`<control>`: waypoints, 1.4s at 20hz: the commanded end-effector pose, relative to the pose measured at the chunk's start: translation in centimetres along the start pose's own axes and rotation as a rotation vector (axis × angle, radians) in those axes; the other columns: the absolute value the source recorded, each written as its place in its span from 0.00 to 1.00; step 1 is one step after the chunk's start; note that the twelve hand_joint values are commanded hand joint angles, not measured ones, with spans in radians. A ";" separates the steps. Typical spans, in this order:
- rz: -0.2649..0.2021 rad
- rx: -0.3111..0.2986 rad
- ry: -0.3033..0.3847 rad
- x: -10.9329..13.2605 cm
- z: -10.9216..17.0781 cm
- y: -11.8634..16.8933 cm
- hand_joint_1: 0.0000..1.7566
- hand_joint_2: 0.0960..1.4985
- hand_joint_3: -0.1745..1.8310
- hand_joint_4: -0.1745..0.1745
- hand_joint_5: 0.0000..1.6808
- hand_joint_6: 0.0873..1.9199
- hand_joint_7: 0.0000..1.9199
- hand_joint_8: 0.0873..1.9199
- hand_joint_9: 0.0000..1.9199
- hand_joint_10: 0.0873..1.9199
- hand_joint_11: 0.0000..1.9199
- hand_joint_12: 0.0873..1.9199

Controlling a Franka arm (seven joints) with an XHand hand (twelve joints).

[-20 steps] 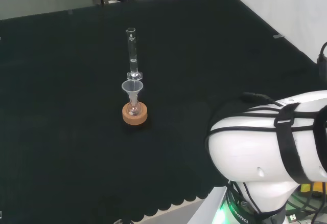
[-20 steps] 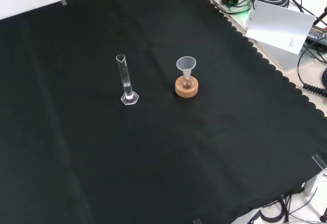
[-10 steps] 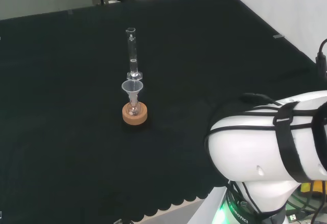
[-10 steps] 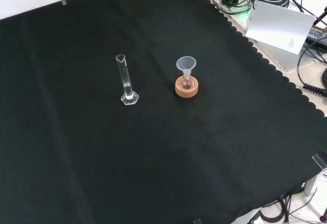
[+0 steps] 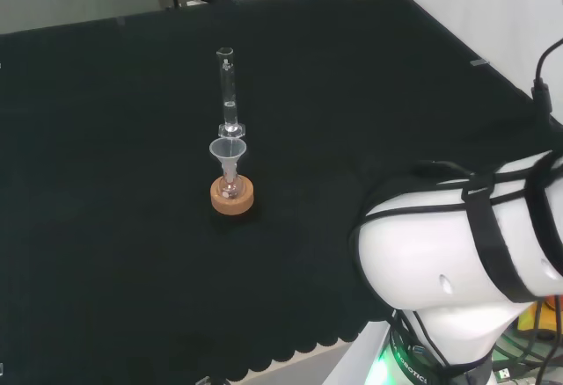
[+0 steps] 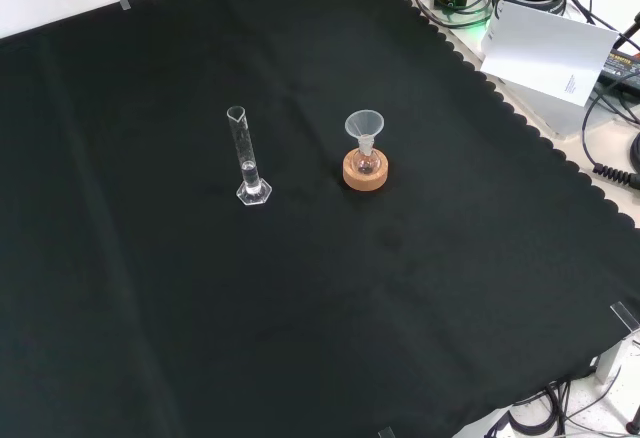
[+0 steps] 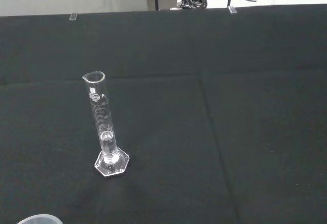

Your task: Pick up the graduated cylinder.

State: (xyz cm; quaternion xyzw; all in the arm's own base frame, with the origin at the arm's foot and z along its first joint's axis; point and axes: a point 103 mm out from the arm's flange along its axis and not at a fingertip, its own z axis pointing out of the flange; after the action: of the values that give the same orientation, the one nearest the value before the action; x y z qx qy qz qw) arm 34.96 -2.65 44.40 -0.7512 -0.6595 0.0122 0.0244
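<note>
A clear glass graduated cylinder (image 5: 229,92) (image 6: 244,158) (image 7: 103,127) stands upright on its hexagonal foot on the black cloth, with a little clear liquid at its bottom. In the head view it stands just behind the funnel; in the front view it is to the left of the funnel. Nothing touches it.
A clear funnel (image 5: 228,151) (image 6: 364,124) sits in a small flask on a cork ring (image 5: 232,197) (image 6: 365,171); the funnel's rim (image 7: 38,219) shows in the wrist view. The arm's white link (image 5: 466,244) stands at the head view's right. Cables and a white box (image 6: 545,53) lie past the cloth's scalloped edge.
The arm's white link has shifted slightly in the head view. The cylinder and the funnel have not moved.
</note>
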 end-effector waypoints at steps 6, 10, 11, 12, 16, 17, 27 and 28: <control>-0.071 0.028 0.078 -3.4 8.2 12.0 0.11 0.80 0.23 0.44 0.17 0.00 0.02 0.25 0.12 0.31 0.04 0.70; -0.104 0.048 0.119 -3.4 11.1 14.8 0.13 0.80 0.23 0.43 0.17 0.00 0.02 0.25 0.12 0.31 0.04 0.70; -0.111 0.055 0.123 -3.3 11.9 15.3 0.14 0.79 0.22 0.43 0.17 0.00 0.02 0.25 0.12 0.31 0.04 0.70; -0.115 0.064 0.132 -3.2 12.7 15.7 0.16 0.78 0.22 0.43 0.17 0.00 0.02 0.25 0.12 0.31 0.04 0.70; -0.131 0.093 0.160 -2.5 15.4 16.8 0.22 0.74 0.21 0.42 0.17 0.00 0.03 0.26 0.13 0.31 0.04 0.71; -0.137 0.096 0.165 -2.3 16.1 16.9 0.23 0.73 0.21 0.41 0.17 0.00 0.03 0.26 0.14 0.31 0.04 0.71; -0.211 0.141 0.207 0.1 20.7 17.3 0.31 0.66 0.22 0.38 0.21 0.00 0.08 0.29 0.19 0.31 0.07 0.70; -0.214 0.145 0.208 0.3 21.0 17.4 0.31 0.65 0.22 0.38 0.22 0.00 0.09 0.29 0.19 0.31 0.07 0.70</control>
State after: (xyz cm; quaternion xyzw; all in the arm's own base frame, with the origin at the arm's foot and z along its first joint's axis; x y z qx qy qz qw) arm 48.66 -7.57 27.45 -0.7109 -0.6928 0.0022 0.1206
